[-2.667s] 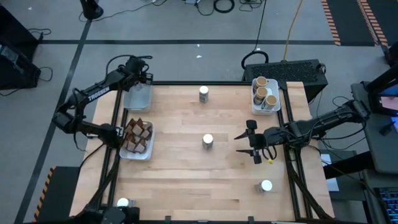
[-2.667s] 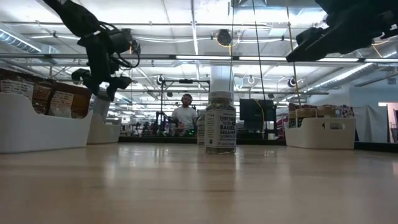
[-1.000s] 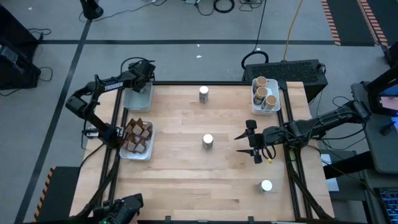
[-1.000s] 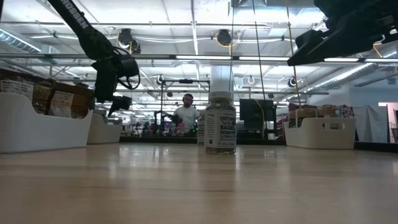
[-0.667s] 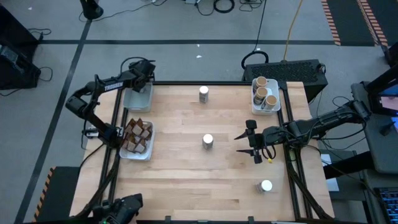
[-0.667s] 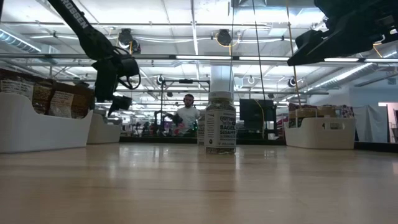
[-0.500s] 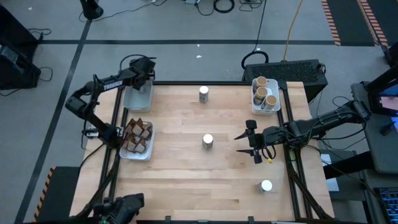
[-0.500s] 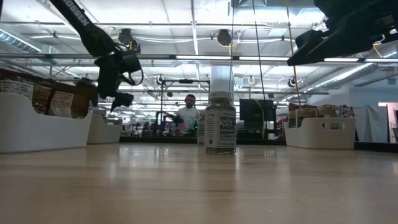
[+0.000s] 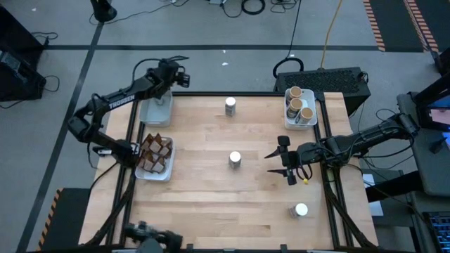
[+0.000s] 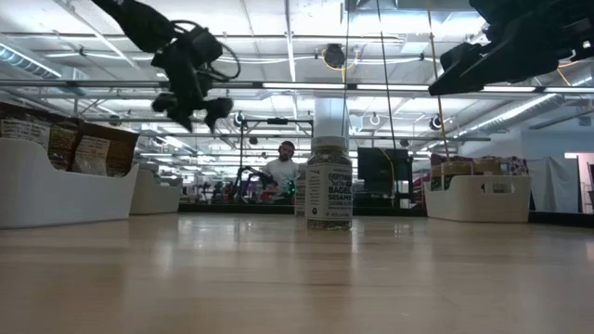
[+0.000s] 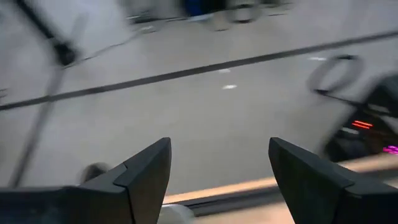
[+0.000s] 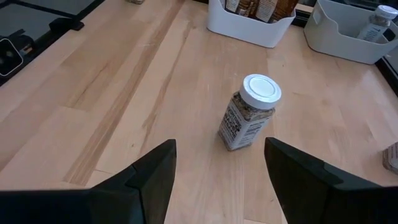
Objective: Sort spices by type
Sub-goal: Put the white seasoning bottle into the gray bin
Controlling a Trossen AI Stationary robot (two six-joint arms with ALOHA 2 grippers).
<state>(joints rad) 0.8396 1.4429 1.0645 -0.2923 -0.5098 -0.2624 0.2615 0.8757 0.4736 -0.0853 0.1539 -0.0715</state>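
Three white-lidded spice jars stand upright on the table: one at the far edge (image 9: pixel 230 105), one in the middle (image 9: pixel 235 159) (image 12: pixel 249 112), one near the right front (image 9: pixel 301 209). Brown packets fill the left white tray (image 9: pixel 156 154). Cork-topped jars stand in the far right tray (image 9: pixel 300 105). My left gripper (image 9: pixel 176 72) (image 11: pixel 217 162) hangs open and empty over the table's far left corner, above the far left tray (image 9: pixel 155 111). My right gripper (image 9: pixel 278 160) (image 12: pixel 219 163) is open, raised, to the right of the middle jar.
The far left tray (image 12: pixel 348 34) holds a white-lidded jar (image 12: pixel 379 12). A black device (image 9: pixel 323 79) sits behind the far right corner. Bare wood lies along the table's near half. A person (image 10: pixel 283 172) is in the room far behind the table.
My left gripper has risen from just over the far left tray and swung a little toward the table's right, tipping up nearer to level and rolling. Its fingers have let a jar go into the far left tray and are now apart and empty. The jars on the table have not moved.
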